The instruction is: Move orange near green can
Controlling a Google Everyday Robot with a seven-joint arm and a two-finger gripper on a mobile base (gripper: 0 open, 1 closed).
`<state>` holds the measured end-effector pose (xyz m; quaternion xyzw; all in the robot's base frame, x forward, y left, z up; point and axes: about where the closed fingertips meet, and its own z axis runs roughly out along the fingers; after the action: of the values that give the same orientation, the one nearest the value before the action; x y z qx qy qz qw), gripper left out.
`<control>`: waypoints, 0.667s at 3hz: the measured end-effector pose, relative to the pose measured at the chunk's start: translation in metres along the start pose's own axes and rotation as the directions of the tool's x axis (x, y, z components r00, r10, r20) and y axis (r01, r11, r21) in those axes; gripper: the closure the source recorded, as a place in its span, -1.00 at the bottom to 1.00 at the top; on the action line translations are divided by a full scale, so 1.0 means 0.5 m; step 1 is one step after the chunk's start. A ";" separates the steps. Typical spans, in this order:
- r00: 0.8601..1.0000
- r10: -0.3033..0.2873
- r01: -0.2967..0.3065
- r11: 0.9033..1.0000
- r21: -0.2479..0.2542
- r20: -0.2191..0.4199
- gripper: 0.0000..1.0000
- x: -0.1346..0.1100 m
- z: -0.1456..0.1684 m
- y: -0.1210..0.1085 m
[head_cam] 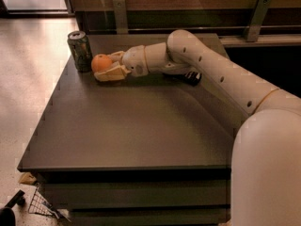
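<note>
The orange sits low at the far left of the dark table, just right of the green can, almost touching it. The can stands upright near the table's far left corner. My gripper reaches in from the right, and its pale fingers lie on either side of the orange, opening. I cannot tell whether the orange rests on the table or hangs just above it.
A flat black bar lies on the table behind my forearm, partly hidden. A rail with metal posts runs along the table's far edge. The tiled floor lies to the left.
</note>
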<state>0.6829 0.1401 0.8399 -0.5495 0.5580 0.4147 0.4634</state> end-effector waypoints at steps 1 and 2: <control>1.000 0.000 0.000 1.000 -0.007 0.001 -0.90 -0.001 0.008 0.003; 1.000 0.000 0.000 1.000 -0.010 0.001 -1.00 -0.001 0.011 0.005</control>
<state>0.6809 0.1459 0.8392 -0.5515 0.5556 0.4178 0.4611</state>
